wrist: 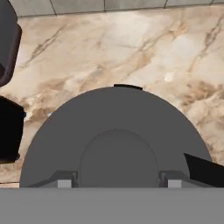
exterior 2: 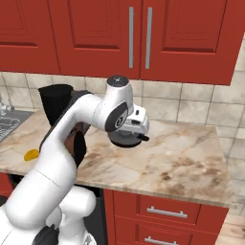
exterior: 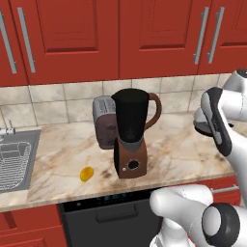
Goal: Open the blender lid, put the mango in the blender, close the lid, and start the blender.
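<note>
The blender (exterior: 130,140) stands mid-counter with its dark jar open at the top; in the right base view its jar (exterior 2: 55,103) shows behind my arm. The black round blender lid (exterior 2: 125,139) is off the jar, low over the counter to the blender's right, with my gripper (exterior 2: 127,133) shut on it from above. In the hand view the lid (wrist: 113,127) spreads beneath my gripper (wrist: 119,181), whose fingertips (wrist: 64,180) flank its raised centre knob. I cannot tell whether the lid touches the counter. The yellow-orange mango (exterior: 86,173) lies on the counter left of the blender base, also seen as the mango (exterior 2: 31,154).
A brown-and-silver toaster (exterior: 103,123) stands just behind the blender on its left. A steel sink (exterior: 14,159) with a wire rack is sunk into the counter's far left. Red cabinets hang above, and bare marble counter (exterior 2: 182,158) stretches right of the lid.
</note>
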Robot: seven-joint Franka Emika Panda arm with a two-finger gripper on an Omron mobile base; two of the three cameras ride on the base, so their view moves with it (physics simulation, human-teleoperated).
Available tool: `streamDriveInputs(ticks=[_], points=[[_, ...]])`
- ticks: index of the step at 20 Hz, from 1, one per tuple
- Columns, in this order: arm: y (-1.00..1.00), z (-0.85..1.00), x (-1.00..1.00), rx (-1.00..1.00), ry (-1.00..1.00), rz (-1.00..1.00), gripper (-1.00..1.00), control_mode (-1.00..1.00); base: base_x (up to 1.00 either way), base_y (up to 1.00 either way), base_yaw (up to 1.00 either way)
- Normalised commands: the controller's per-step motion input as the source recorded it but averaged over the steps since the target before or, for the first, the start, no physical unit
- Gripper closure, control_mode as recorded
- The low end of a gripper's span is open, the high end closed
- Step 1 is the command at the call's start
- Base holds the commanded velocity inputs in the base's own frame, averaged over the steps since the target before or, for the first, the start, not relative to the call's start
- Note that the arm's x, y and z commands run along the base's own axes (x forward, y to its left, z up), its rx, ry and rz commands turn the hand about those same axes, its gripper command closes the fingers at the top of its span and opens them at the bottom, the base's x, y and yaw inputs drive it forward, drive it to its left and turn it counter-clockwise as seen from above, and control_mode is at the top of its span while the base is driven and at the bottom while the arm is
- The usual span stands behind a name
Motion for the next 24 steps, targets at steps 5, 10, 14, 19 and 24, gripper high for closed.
streamDriveInputs(ticks=[5, 10, 14, 19, 24], points=[[-0.59, -0.99, 0.52, 0.0, 0.28, 0.0, 1.0, -1.0, 0.0, 0.0, 0.0], [-0.06, -0.77, 0.68, 0.0, 0.19, 0.0, 1.0, -1.0, 0.0, 0.0, 0.0], [0.0, -0.76, 0.55, 0.0, 0.02, 0.0, 1.0, -1.0, 0.0, 0.0, 0.0], [0.0, -0.46, 0.17, 0.03, -0.03, 0.0, 1.0, -1.0, 0.0, 0.0, 0.0], [0.0, -0.43, 0.17, 0.01, 0.0, 0.0, 1.0, -1.0, 0.0, 0.0, 0.0]])
